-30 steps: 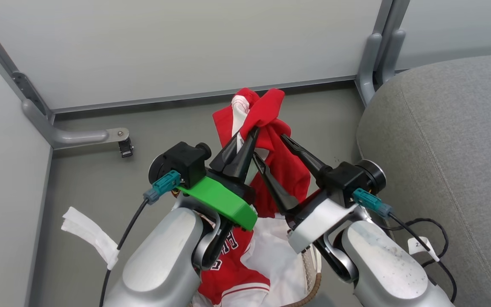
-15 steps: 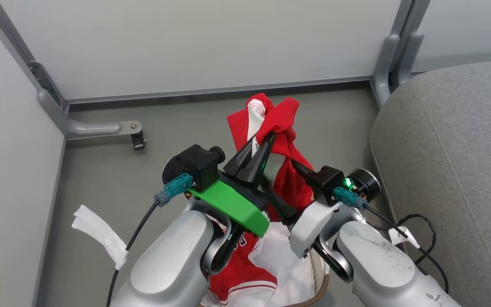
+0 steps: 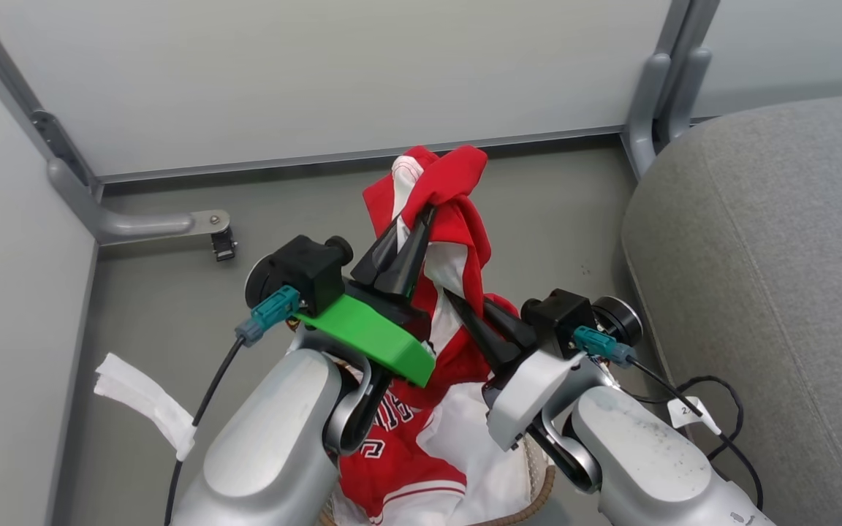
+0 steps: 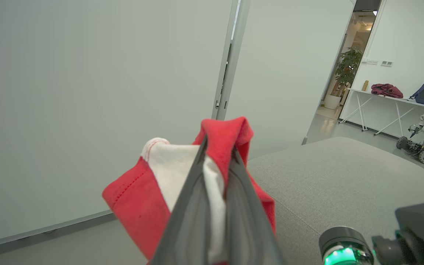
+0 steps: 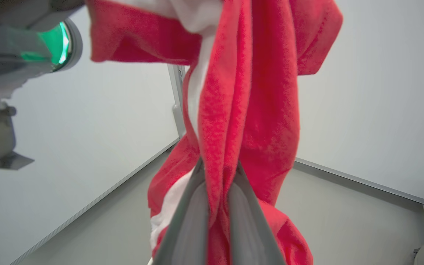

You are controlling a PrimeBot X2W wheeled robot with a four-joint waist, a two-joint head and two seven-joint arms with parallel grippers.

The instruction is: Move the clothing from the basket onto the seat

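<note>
Left gripper (image 3: 425,213) is up high, its two dark fingers pinched tight on the top fold of the red garment (image 3: 457,212), which hangs above the basket (image 3: 544,491). Its lower end is hidden behind the arms. Right gripper (image 3: 466,298) sits lower and just to the right, clamped on the same garment further down the drape; the right wrist view shows red cloth squeezed between the pads. The lettered garment (image 3: 392,453) lies in the basket on the white liner (image 3: 479,446), under both forearms.

Now the room to move. Ahead, an open strip of grey floor (image 3: 552,212) runs to the wall panel (image 3: 319,73), where a metal rail marks the edge. On the left a side panel closes in, with an angled bracket (image 3: 158,223) at its foot. On the right the seat (image 3: 757,277) bulges in, its rounded corner near the right wrist. A grey post (image 3: 655,95) stands where wall meets seat. In the left wrist view the seat's broad top spreads out beyond the held cloth.

On to textures. The held garment is soft, slightly fuzzy red with white trim and a stitched hem, bunched in long vertical folds. The seat is coarse grey weave with one stitched seam. The basket rim is brown and woven. The forearms are smooth silver, the right one scuffed. A black cable (image 3: 728,394) with a white tag loops beside the seat.
</note>
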